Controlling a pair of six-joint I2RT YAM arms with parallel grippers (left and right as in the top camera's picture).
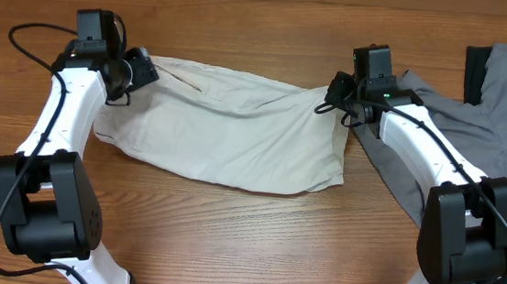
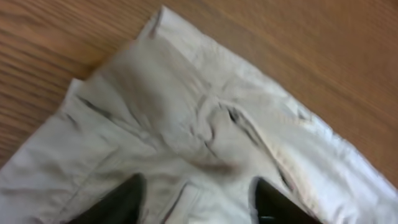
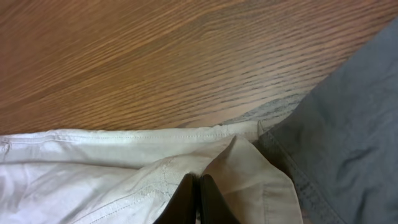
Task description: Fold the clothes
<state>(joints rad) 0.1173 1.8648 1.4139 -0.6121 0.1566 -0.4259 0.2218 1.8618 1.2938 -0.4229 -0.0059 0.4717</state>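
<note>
Before lifting anything, check both ends of the shorts (image 1: 227,126), spread crosswise on the desk (image 1: 226,241) between the two arms, right corner touching the grey garment (image 1: 476,125). Note the left claw (image 2: 196,205) hovering with fingers apart over the seams and pocket opening at the left end, gripping nothing yet. Note the right claw (image 3: 198,200) with fingers together, seemingly pinched on a raised fold at the far right corner. Lower the left claw squarely onto the far edge, take in both layers, then close firmly. Match heights on both sides before raising. Draw the far edge toward the near edge in one level sweep, keeping the cloth taut to prevent sagging. Avoid dragging grey fabric along with the right-hand pinch.
</note>
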